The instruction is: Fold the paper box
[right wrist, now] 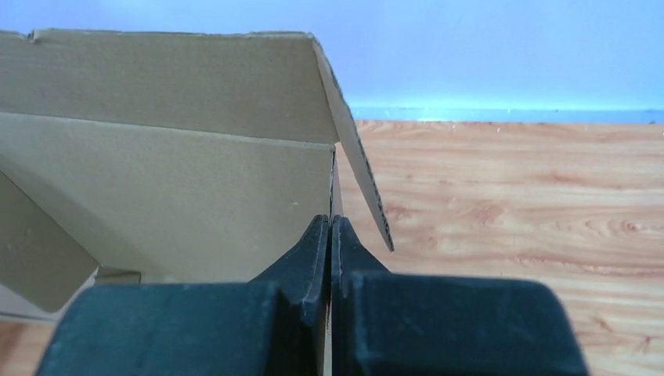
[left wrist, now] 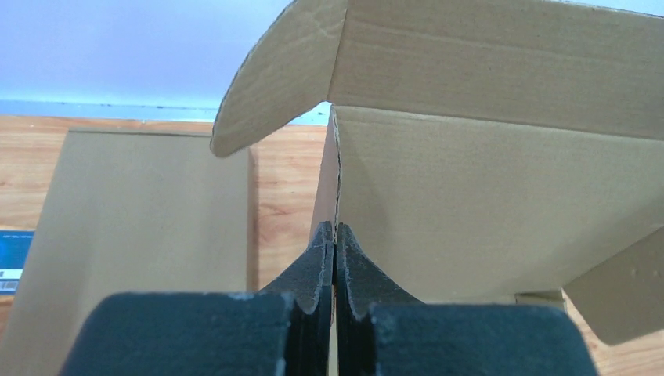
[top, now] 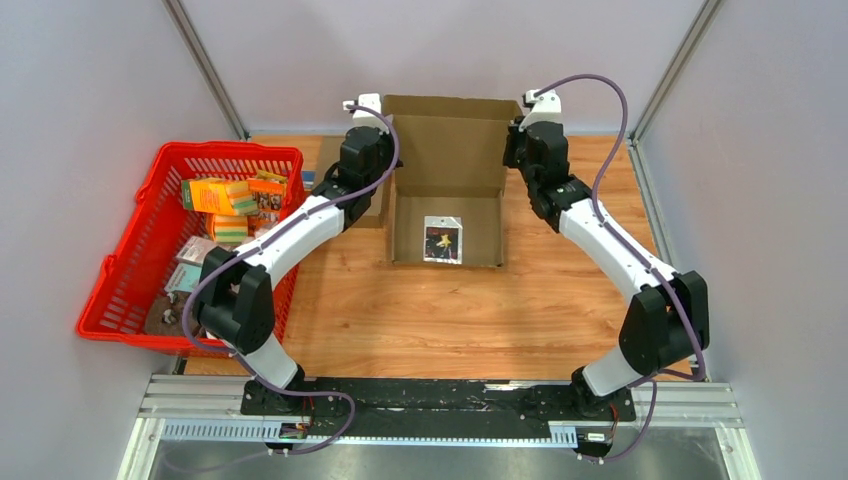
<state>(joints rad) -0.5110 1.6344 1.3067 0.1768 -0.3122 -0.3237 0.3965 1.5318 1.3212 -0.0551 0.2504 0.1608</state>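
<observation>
Left fingers (left wrist: 335, 243) and right fingers (right wrist: 330, 235) are each pinched tight on a side-wall edge of the paper box (top: 447, 150), which sits on the desk (top: 450, 310) between them. I judge this is the wall-raising step; next, both sides need folding inward together. Its mouth faces up, and its long axis runs from one set of fingers to the other.

Two boxes (top: 447, 150), one basket (top: 230, 149)
</observation>
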